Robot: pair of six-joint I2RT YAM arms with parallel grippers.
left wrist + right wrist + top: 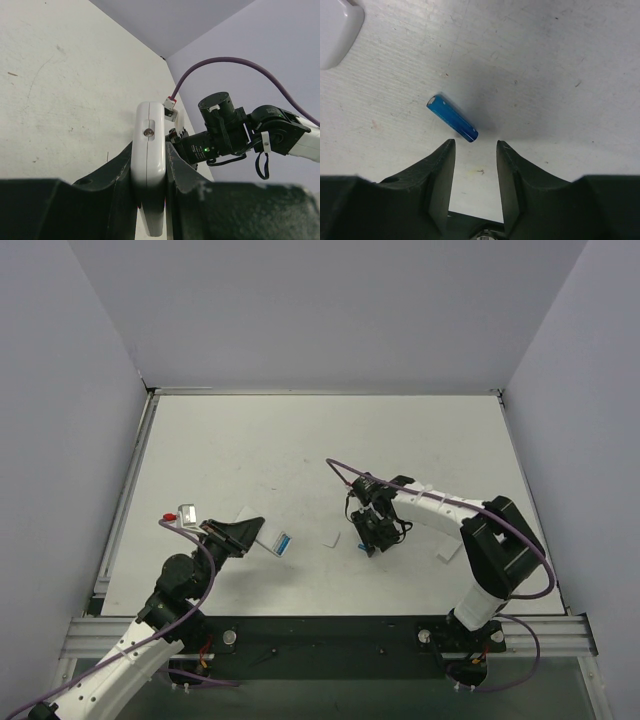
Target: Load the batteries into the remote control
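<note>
Left gripper (149, 172) grasps the remote (148, 142). Right gripper (475, 150) hangs released beside the battery (452, 118), which lies skewed and may roll away on closing.

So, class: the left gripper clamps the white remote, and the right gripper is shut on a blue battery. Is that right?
Not quite. The right wrist view shows the right gripper open, with the blue battery lying on the table just beyond its fingertips. The left gripper does clamp the white remote.
</note>
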